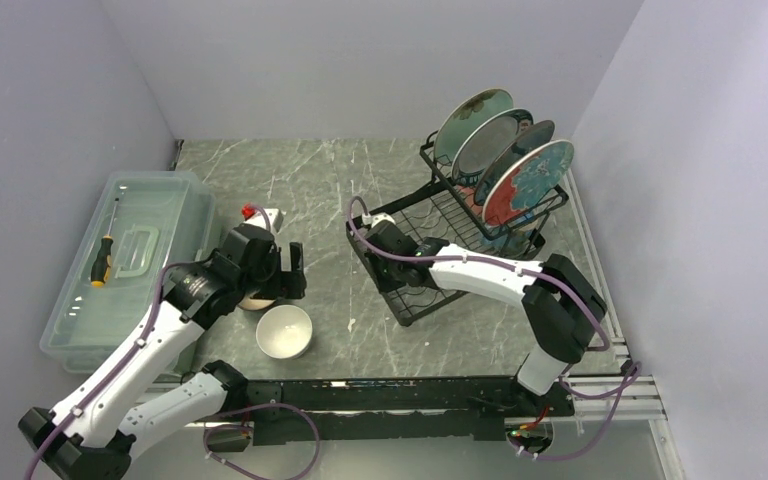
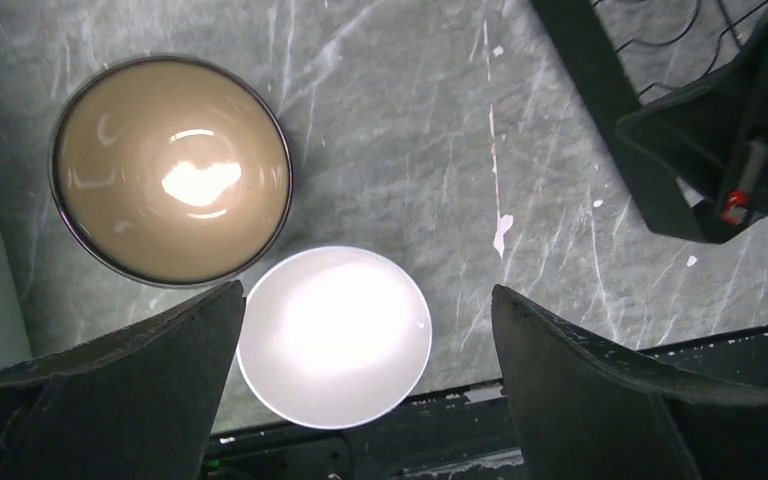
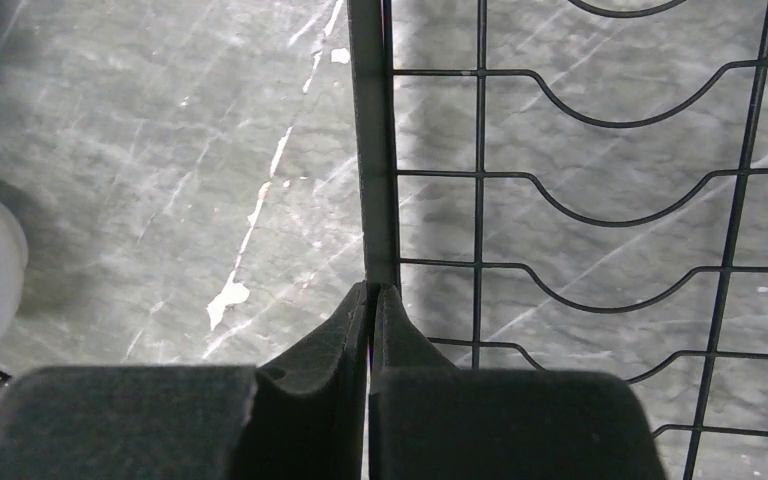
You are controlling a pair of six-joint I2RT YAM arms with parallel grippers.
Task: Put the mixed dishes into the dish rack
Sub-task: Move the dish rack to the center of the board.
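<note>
- While four plates (image 1: 528, 183) stand upright in the slots at the far end of the dish rack (image 1: 457, 215), two bowls sit on the tabletop (image 1: 340, 190) to its left. One is a brown bowl (image 2: 170, 170) and one a white bowl (image 2: 332, 335), side by side and almost touching.
- Left jaws are spread wide and hover above the bowls, pointing down. In the wrist view the white bowl lies between the two fingers (image 2: 130, 390), and the brown bowl sits off to one side.
- Left arm (image 1: 150, 340) reaches forward, bent at the elbow.
- Right jaws are pressed together on the dark frame bar on the rack's left edge.
- Right arm (image 1: 480, 270) is folded, its forearm stretching left across the rack's near end.
- One clear box (image 1: 150, 200) carrying one screwdriver (image 1: 100, 262) lies at far left.
</note>
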